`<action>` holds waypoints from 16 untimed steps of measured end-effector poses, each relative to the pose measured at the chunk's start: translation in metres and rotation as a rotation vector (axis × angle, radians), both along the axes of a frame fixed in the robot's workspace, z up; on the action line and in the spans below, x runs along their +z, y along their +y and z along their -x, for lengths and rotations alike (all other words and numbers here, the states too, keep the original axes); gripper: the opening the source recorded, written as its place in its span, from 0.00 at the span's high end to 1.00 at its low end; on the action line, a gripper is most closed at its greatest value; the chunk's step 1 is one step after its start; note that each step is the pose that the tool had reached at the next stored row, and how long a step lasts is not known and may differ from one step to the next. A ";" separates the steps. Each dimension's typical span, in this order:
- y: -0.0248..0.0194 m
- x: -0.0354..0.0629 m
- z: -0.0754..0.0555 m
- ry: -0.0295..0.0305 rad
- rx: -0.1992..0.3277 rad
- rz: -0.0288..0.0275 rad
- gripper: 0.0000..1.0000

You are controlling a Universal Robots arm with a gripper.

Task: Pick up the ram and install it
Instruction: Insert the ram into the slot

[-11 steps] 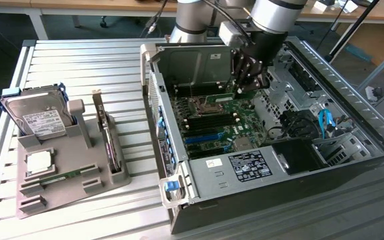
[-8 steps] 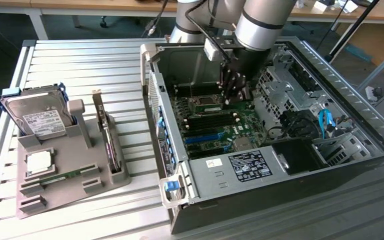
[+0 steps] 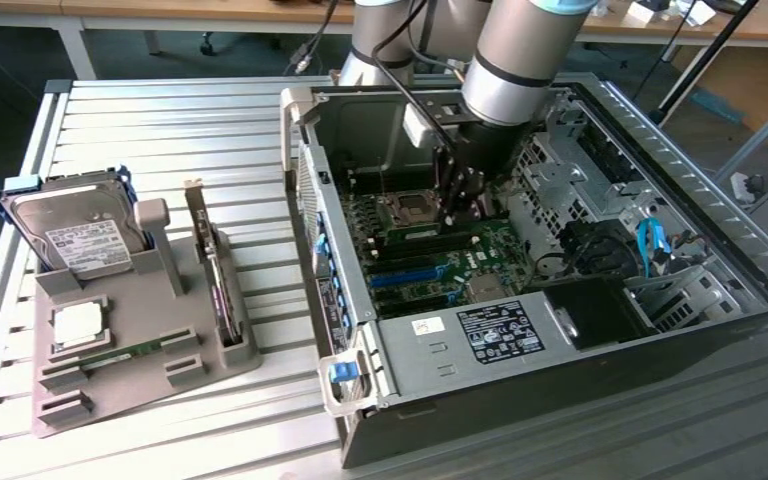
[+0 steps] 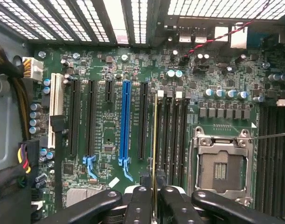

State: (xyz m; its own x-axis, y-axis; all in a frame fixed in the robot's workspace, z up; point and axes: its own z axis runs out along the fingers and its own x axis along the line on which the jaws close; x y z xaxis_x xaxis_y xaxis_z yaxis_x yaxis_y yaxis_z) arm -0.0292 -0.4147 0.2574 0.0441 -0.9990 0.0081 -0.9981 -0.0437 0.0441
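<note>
We see the gripper (image 3: pixel 462 212) squeezed shut on the ram (image 4: pixel 155 140) inside the case (image 3: pixel 307 170), gray stand (image 3: pixel 211 365) at its nine o'clock.

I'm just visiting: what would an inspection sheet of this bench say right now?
Surface: slatted metal table, carrying an open computer case and a grey holder.
Job's things: ram, edge-on in the pincer, at the memory slots; seating unclear.
Clutter: hard drive, expansion card, second green stick, all in the holder.
Pincer: shut on the ram, inside the case.
Cables: blue cables in case; red-and-black twisted wire on board.
Surroundings: wooden desks behind.
</note>
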 end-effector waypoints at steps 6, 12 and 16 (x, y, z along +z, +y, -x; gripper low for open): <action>0.0000 -0.0113 0.001 0.0001 -0.007 0.0001 0.86; 0.0048 -0.0218 0.001 0.0001 -0.007 0.0001 0.86; 0.0056 -0.0230 0.001 0.0002 -0.007 0.0004 0.86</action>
